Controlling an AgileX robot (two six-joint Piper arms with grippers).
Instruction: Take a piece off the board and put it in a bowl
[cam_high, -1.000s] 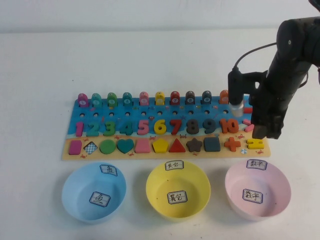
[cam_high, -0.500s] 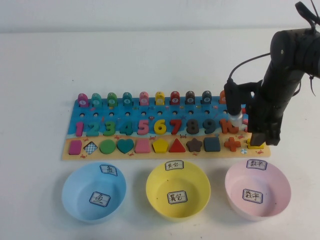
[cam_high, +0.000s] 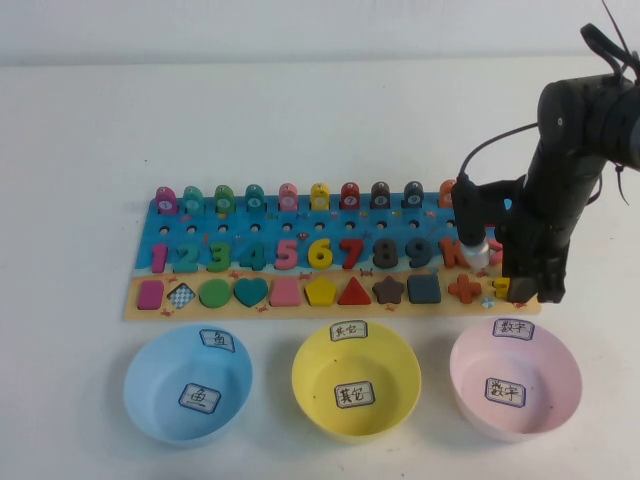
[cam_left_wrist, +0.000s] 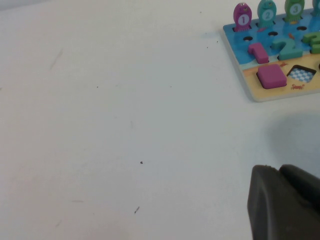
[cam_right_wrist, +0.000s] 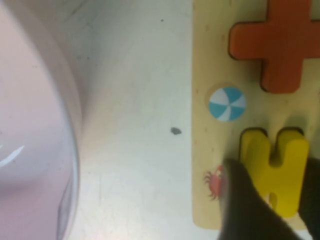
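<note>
Right gripper (cam_high: 522, 290) sits low over the right end of the puzzle board (cam_high: 300, 305), its fingers (cam_right_wrist: 240, 200) spread on either side of the yellow equals-sign piece (cam_right_wrist: 274, 167), which lies in its slot beside the orange plus piece (cam_right_wrist: 272, 47). I see the pink bowl (cam_high: 515, 385) just in front. Left gripper (cam_left_wrist: 285, 205) hovers over bare table (cam_left_wrist: 125, 125); it is closed and empty.

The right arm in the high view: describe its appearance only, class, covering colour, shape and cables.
The right arm is matte black with rounded, bulky links. A thin black cable loops to a boxy black wrist camera with a silver lens. The right gripper is black. No markings are visible.
</note>
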